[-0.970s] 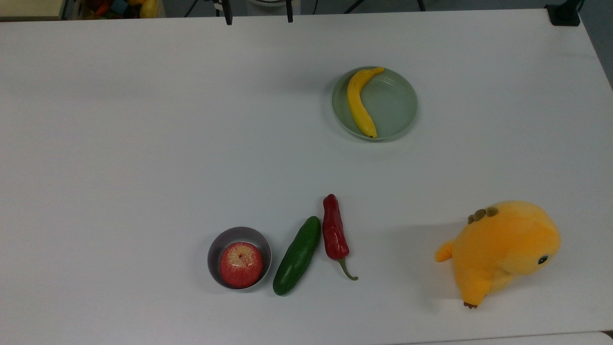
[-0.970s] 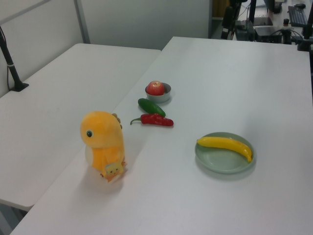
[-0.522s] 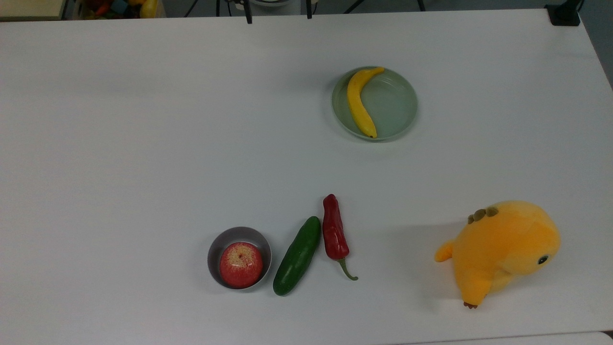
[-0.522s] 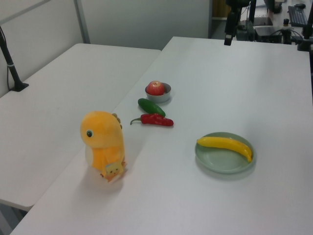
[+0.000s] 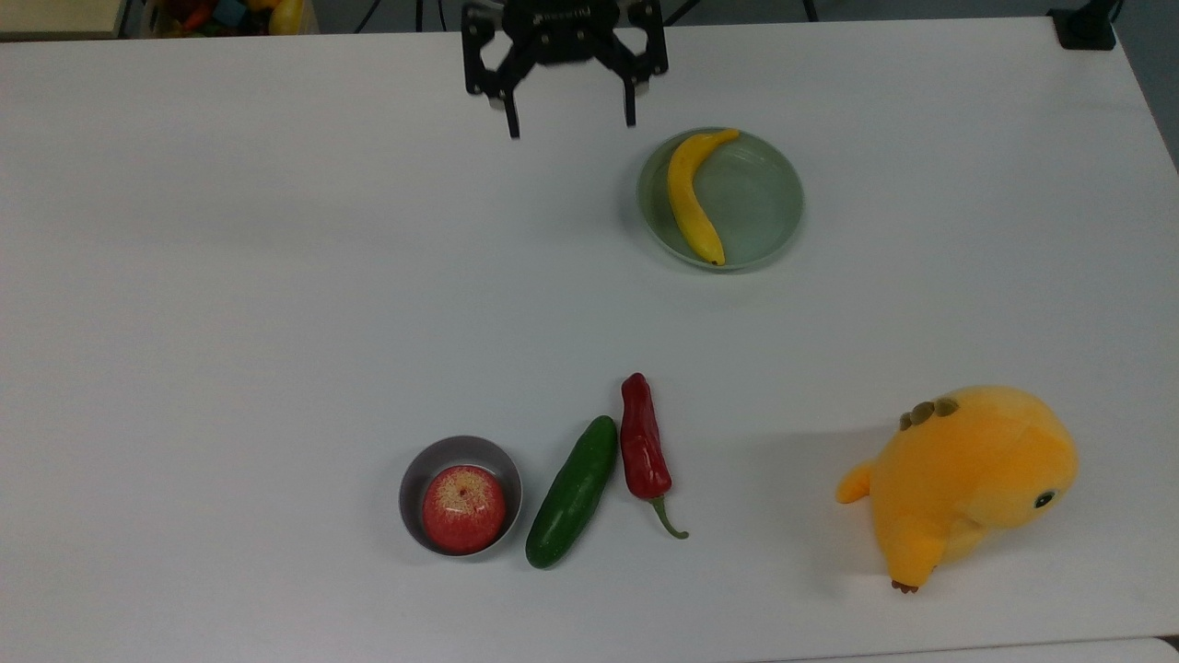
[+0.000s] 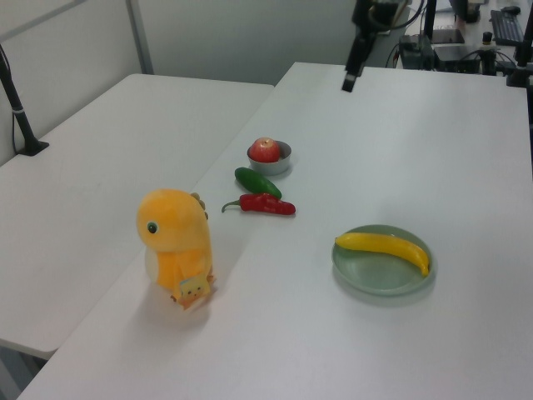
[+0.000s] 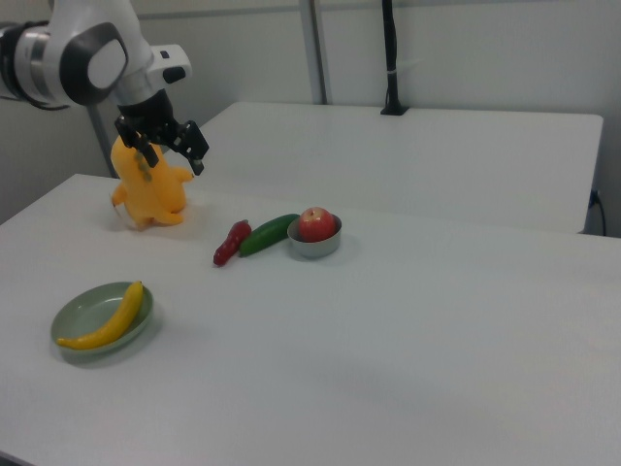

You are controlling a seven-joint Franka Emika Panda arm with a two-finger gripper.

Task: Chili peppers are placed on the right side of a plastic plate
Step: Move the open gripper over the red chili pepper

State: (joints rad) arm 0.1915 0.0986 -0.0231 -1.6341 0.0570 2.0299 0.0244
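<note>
The dark red chili pepper (image 5: 643, 447) lies on the white table next to the cucumber, its green stem pointing to the top view's bottom; it also shows in the left view (image 6: 265, 205) and the right view (image 7: 231, 242). The pale green plastic plate (image 5: 757, 198) (image 6: 379, 273) (image 7: 85, 309) holds a banana on its left half in the top view. My gripper (image 5: 571, 122) (image 6: 349, 82) (image 7: 172, 161) hangs open and empty above the table, to the top view's left of the plate and far from the pepper.
A yellow banana (image 5: 691, 198) lies in the plate. A green cucumber (image 5: 571, 491) and a grey bowl (image 5: 410, 479) with a red apple (image 5: 463, 508) sit left of the pepper in the top view. An orange plush toy (image 5: 967, 479) stands at the top view's lower right.
My gripper has come in from the top view's upper edge, moving down over the table and a little to the right. The objects on the table have not moved.
</note>
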